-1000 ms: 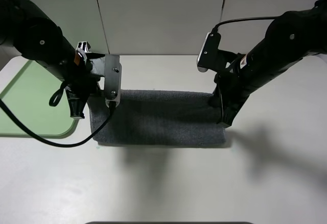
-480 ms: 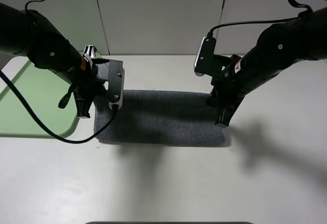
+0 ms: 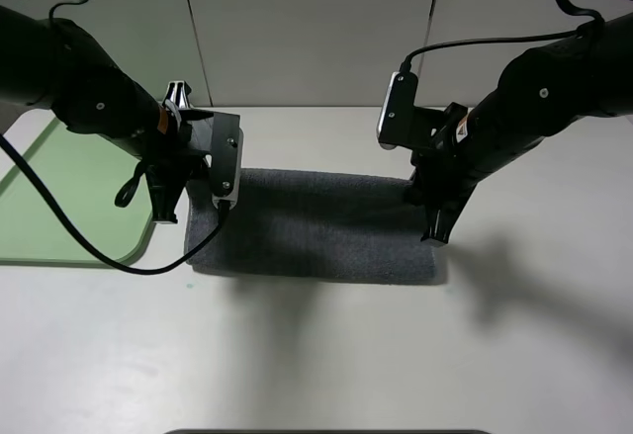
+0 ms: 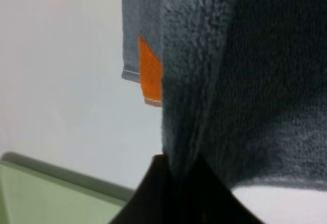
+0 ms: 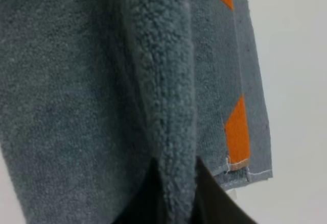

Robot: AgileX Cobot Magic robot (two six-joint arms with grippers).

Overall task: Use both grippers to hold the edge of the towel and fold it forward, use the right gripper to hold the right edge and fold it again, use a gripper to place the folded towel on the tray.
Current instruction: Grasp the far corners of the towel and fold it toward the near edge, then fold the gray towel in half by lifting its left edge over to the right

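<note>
A dark grey towel [image 3: 316, 226] lies on the white table, folded into a wide strip. My left gripper [image 3: 171, 215] is shut on the towel's left edge [image 4: 184, 132], low over the table. My right gripper [image 3: 435, 234] is shut on the towel's right edge [image 5: 173, 147]. Both wrist views show a pinched fold of grey pile between the dark fingers, with orange patches [image 4: 149, 73] [image 5: 236, 132] on the layer below. The light green tray [image 3: 59, 197] sits at the left, just beside the left gripper.
A white panelled wall [image 3: 316, 29] stands behind the table. A black cable [image 3: 99, 266] loops from the left arm over the tray's near corner. A dark object's edge [image 3: 326, 432] shows at the table's front.
The left gripper has moved slightly away from the front, carrying the towel's edge; the towel's left end has shifted to the right, away from the tray.
</note>
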